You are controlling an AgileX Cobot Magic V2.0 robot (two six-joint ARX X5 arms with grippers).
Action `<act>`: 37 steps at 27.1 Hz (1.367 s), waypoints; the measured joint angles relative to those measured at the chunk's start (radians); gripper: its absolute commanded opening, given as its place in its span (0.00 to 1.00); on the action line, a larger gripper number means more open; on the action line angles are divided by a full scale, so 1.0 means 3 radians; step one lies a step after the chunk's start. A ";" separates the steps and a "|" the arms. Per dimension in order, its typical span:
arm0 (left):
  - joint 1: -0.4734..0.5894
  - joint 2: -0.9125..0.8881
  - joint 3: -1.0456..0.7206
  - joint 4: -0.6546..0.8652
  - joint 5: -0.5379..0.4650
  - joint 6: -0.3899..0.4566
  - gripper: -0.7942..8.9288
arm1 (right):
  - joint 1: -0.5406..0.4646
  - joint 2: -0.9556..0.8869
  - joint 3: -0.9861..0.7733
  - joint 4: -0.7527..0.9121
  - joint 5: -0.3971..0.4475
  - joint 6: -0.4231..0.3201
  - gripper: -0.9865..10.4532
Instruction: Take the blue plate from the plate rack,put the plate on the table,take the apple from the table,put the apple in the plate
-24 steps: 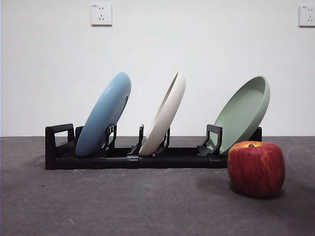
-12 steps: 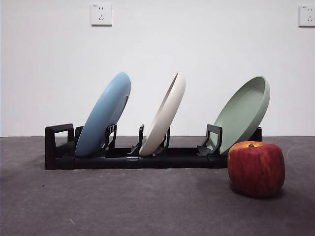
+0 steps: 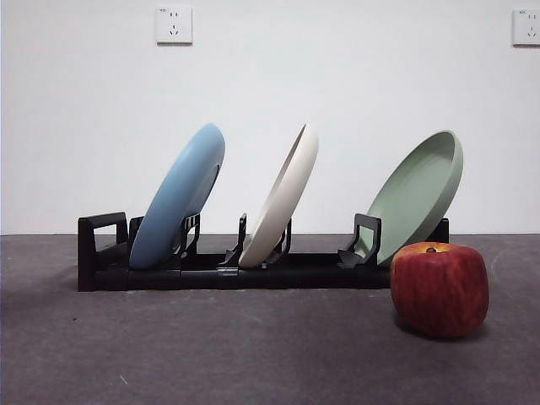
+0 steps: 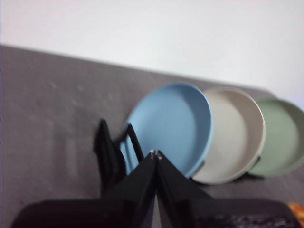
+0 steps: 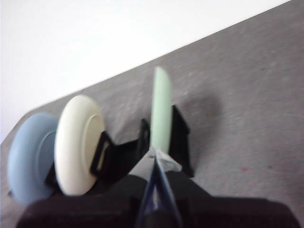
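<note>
Nearest to me, the apple (image 3: 440, 289) is sitting on the table (image 3: 211, 354), off toward the right end of the plate rack (image 3: 228, 270) and in front of it, its stem end facing up. It is overlapping the foot of the sage-green plate (image 3: 418, 196) from where I am standing, though whether the two are touching I cannot tell.

Behind the apple, the rack is lying lengthwise across the table with three plates leaning in its slots, all tilting the same way. The blue plate (image 3: 179, 196) is resting in the slot nearest the handle-like end, the cream-white plate (image 3: 283, 196) is occupying the middle, and the green one is sitting at the far end. The cream-white plate is standing just beside the blue one, apart from it at the rims.

Neither arm is showing in the front view. In the left wrist view, the left gripper (image 4: 156, 154) is hanging above the table with its jaws pressed together, the tips lining up with the blue plate's lower rim and the rack's handle end but clear of both. In the right wrist view, the right gripper (image 5: 154, 154) is also holding its jaws together, with the green plate edge-on beyond the tips.

Farthest back, two wall sockets (image 3: 174, 24) are sitting high on the white wall.
</note>
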 measured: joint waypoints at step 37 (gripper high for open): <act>-0.0898 0.3698 0.2761 -0.0832 0.0342 0.0462 0.44 | 0.0074 0.1560 0.0944 -0.0912 -0.1011 -0.0750 0.36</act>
